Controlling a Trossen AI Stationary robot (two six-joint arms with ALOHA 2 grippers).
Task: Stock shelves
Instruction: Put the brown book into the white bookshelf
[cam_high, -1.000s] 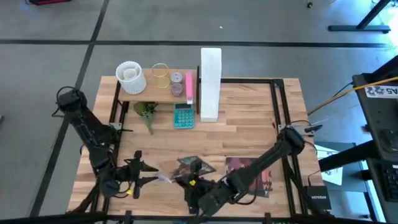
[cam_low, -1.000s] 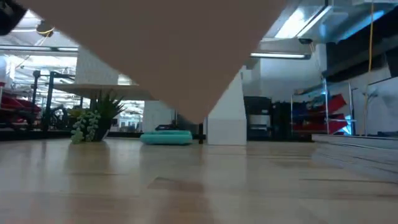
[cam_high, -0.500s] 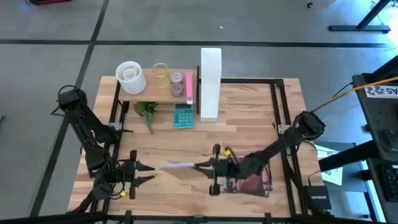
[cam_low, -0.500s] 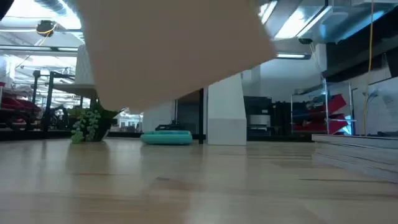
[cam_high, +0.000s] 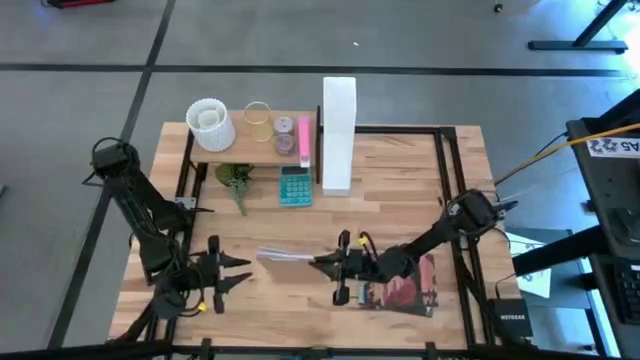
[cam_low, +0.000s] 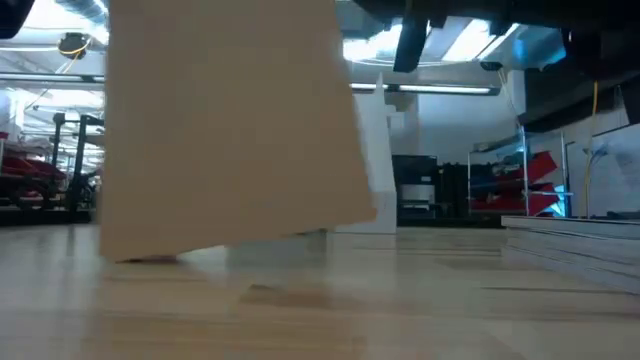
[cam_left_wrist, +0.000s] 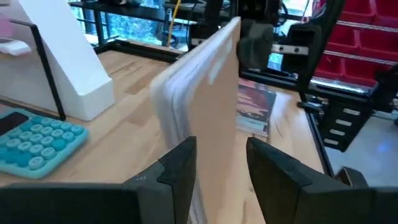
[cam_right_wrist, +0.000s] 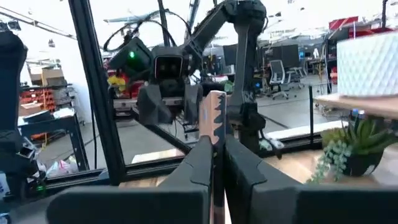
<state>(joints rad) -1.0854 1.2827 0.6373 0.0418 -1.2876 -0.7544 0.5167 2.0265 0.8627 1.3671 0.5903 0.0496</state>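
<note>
A thin tan-covered book (cam_high: 285, 256) stands on edge above the table's front middle, filling the low view (cam_low: 230, 130). My right gripper (cam_high: 325, 264) is shut on its end nearer the table's right edge. My left gripper (cam_high: 243, 272) is open, level, and points at the book's other end (cam_left_wrist: 208, 99); in the left wrist view that end stands beyond the left finger, not between its fingers (cam_left_wrist: 180, 171). I cannot tell if they touch it. At the far left stands the wooden shelf (cam_high: 240, 152), with the white file box (cam_high: 338, 135) beside it. My right gripper pinches the book's right-hand end (cam_right_wrist: 214, 109) between its two fingers (cam_right_wrist: 199, 165). They come in level from the table's right and lie along the book. The book is held upright on edge, covers vertical, with its lower corner (cam_low: 130, 255) close to the tabletop.
On the shelf are a white ribbed vase (cam_high: 210, 122), a glass cup (cam_high: 258, 118) and pink items (cam_high: 303, 140). A small plant (cam_high: 235, 180) and a teal calculator (cam_high: 295, 186) lie in front of it. A red magazine (cam_high: 405, 288) lies under the right arm.
My right gripper has pulled back from the front edge toward the table's middle and turned, bringing the book from lying flat to standing on edge. The book has then shifted a little toward the far edge and come lower. My left gripper has stayed open beside it.
</note>
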